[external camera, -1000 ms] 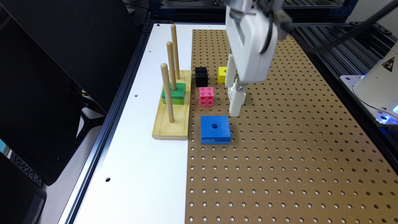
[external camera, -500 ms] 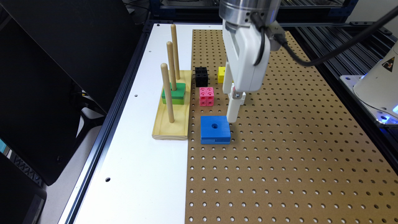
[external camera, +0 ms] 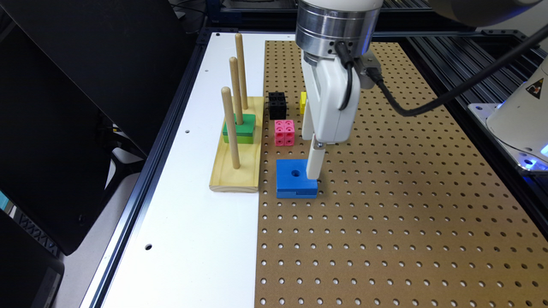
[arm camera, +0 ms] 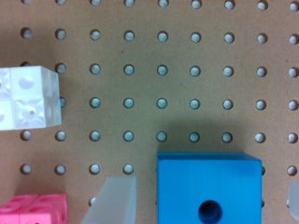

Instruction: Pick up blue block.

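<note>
The blue block (external camera: 293, 179) is a flat bright-blue square with a round centre hole, lying on the brown pegboard (external camera: 385, 214). My gripper (external camera: 312, 173) hangs straight down over the block's edge on the exterior view's right, its white tip low against the block. In the wrist view the blue block (arm camera: 187, 186) lies between my two pale fingers (arm camera: 117, 203). The gripper (arm camera: 205, 207) is open and straddles the block without closing on it.
A wooden base (external camera: 234, 177) with three upright pegs stands just left of the block, with green blocks (external camera: 240, 128) on its middle peg. A pink cube (external camera: 284, 132), a black cube (external camera: 277, 105) and a yellow block (external camera: 303, 102) sit behind. A pale cube (arm camera: 28, 102) shows in the wrist view.
The gripper has come down and moved toward the exterior view's front, from beside the pink cube to low over the blue block. The blocks have not moved.
</note>
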